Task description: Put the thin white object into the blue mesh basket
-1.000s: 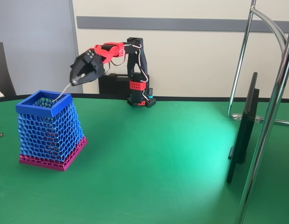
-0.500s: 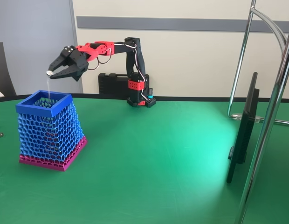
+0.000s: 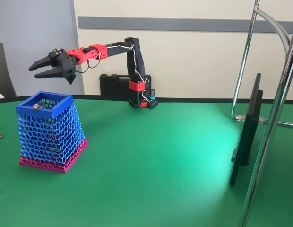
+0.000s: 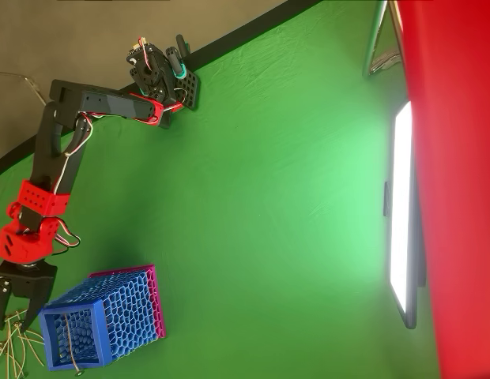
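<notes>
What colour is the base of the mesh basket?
Magenta-pink, under the blue honeycomb walls of the blue mesh basket; clearest in the fixed view.

Arm outstretched, gripper [image 3: 37,71] parted, empty

Blue honeycomb-mesh basket [image 3: 48,126] with pink mesh base; red-and-black arm [image 3: 108,49], black gripper [image 3: 38,69]; green table [image 3: 160,161]; white stick [image 4: 71,359] inside basket; chrome stand [image 3: 274,123].
</notes>
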{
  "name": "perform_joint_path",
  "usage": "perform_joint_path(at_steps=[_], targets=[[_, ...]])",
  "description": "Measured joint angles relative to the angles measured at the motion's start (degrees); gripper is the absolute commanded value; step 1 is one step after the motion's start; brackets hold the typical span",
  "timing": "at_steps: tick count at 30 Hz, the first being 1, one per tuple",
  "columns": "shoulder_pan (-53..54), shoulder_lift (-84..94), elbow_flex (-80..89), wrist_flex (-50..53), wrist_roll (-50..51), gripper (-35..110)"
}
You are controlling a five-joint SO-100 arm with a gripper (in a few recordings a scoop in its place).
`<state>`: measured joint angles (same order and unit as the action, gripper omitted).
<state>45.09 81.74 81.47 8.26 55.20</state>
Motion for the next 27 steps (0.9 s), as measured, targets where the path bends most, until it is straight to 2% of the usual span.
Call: perform_joint_path(at_steps=[9,27], targets=[[-1.6,8.5,6.2,-1.4,-6.2,18],[-17.9,34.5,31.5,-0.2,-33.8,16]])
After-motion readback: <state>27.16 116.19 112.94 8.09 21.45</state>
